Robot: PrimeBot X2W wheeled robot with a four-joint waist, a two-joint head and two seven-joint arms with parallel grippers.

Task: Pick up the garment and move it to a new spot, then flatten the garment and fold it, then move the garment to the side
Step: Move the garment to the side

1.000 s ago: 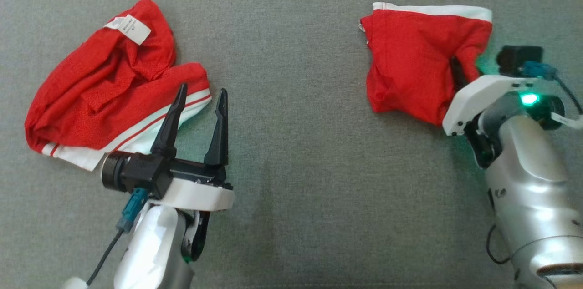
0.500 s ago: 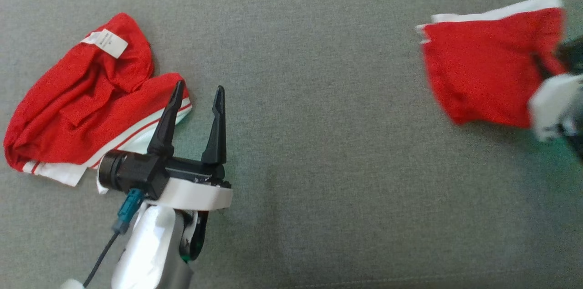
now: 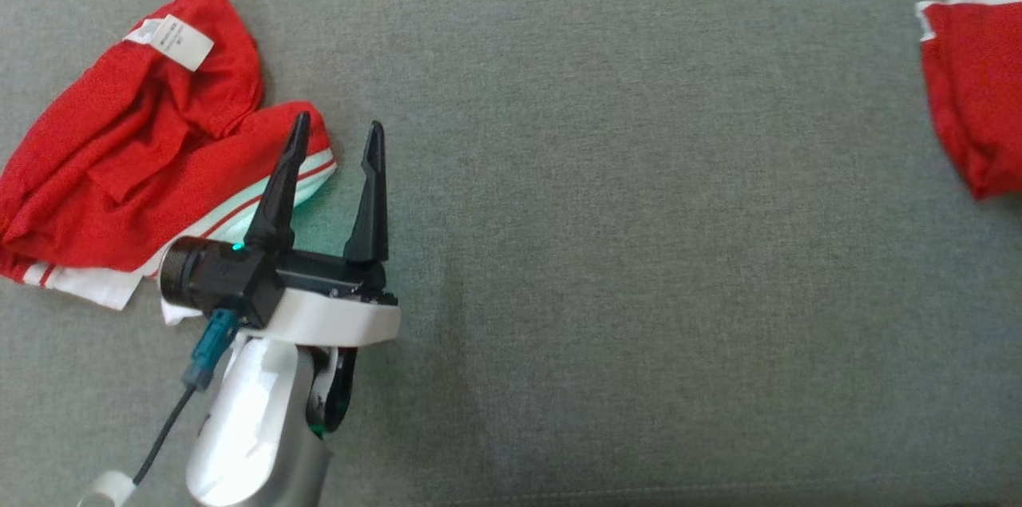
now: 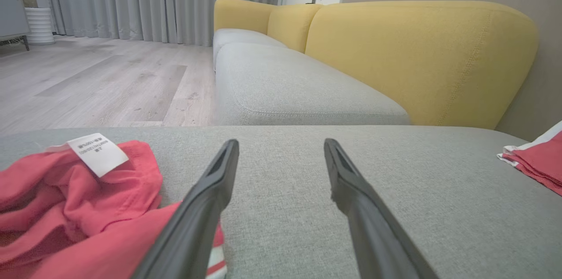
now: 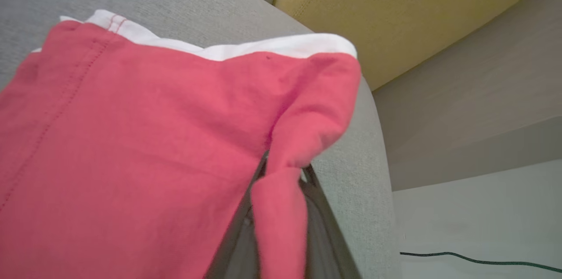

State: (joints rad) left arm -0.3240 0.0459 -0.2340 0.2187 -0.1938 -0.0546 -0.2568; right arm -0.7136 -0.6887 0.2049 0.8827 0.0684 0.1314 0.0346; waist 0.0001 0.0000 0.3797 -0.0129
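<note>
Carried rightward, folded red garment [image 5: 131,138] seems bunched in clamped right gripper [image 5: 283,170]; left gripper [image 3: 338,124] splayed

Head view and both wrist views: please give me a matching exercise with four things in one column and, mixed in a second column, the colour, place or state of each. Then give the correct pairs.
Column one:
1. left gripper
2. right gripper
3. white label
4. sofa backrest

Column two:
A. yellow
B. shut on a fold of the second garment
C. on top of the crumpled garment
D. open, holding nothing

Pairs: 1-D, 2-B, 3-C, 4-A
</note>
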